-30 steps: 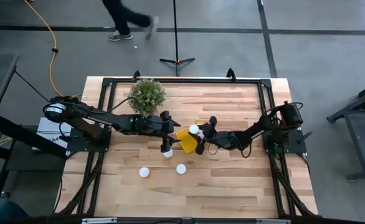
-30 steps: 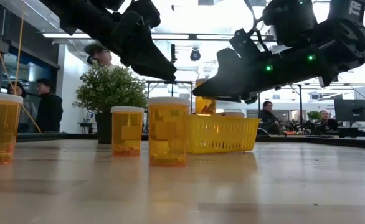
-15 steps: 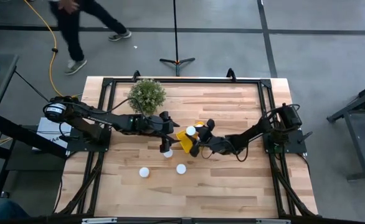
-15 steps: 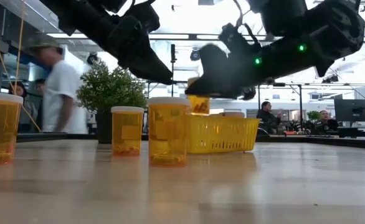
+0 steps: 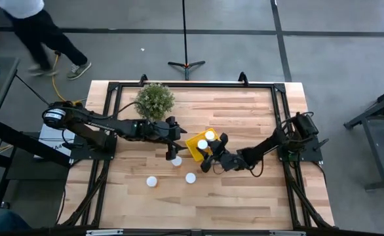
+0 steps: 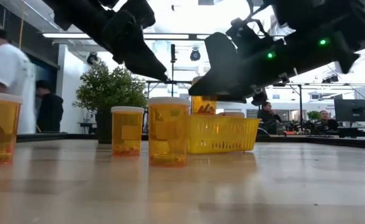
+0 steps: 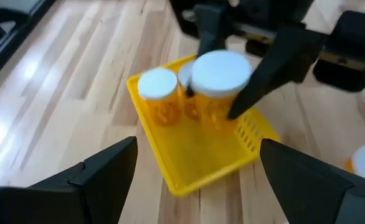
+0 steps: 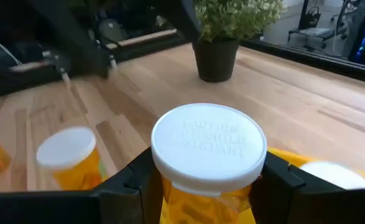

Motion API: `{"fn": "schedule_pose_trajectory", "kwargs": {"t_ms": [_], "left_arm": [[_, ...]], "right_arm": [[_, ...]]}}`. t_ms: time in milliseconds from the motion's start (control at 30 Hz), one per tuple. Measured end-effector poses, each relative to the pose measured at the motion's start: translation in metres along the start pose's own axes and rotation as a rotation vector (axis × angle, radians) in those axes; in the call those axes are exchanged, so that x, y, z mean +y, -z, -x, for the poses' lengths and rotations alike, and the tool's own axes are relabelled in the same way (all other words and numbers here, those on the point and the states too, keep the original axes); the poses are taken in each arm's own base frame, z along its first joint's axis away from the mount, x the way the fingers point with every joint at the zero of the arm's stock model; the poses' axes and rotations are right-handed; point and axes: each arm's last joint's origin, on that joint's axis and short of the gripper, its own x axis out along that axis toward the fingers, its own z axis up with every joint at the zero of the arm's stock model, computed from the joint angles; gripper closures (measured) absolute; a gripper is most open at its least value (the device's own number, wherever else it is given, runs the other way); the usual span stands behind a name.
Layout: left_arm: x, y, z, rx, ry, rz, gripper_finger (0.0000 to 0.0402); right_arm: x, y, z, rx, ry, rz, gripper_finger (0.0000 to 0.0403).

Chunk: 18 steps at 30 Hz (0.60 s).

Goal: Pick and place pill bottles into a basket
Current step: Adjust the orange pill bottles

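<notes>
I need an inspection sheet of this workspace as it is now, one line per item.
Surface: pale wooden table.
Job's things: yellow plastic basket holds two orange pill bottles; three white-capped bottles stand outside.
Clutter: green potted plant.
Grippers: right gripper shut on another white-capped bottle over the basket; left gripper open beside it.
Cables: yellow cable on floor.
Surroundings: person walking.

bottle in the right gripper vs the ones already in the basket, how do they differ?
The held bottle is clamped by the right gripper above the basket; the other bottles stand free inside it. The held one is beside the basket's long wall, another in a corner. All are upright, white-capped and orange.
</notes>
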Motion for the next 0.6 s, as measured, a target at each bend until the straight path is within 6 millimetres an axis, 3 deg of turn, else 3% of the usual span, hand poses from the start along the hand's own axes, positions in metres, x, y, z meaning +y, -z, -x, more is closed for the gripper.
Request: {"fn": "schedule_pose_trajectory", "kwargs": {"t_ms": [200, 433, 600], "left_arm": [[0.000, -0.004, 0.007, -0.023, 0.026, 0.002, 0.0028], [0.000, -0.002, 0.008, -0.006, 0.027, 0.004, 0.0028], [0.000, -0.003, 0.008, -0.009, 0.030, 0.012, 0.0028]], "right_arm": [[0.015, 0.001, 0.004, -0.034, 0.053, 0.039, 0.0232], [0.012, 0.023, -0.003, -0.013, 0.115, 0.039, 0.0233], [0.014, 0.027, -0.004, -0.027, 0.135, 0.027, 0.0233]]}}
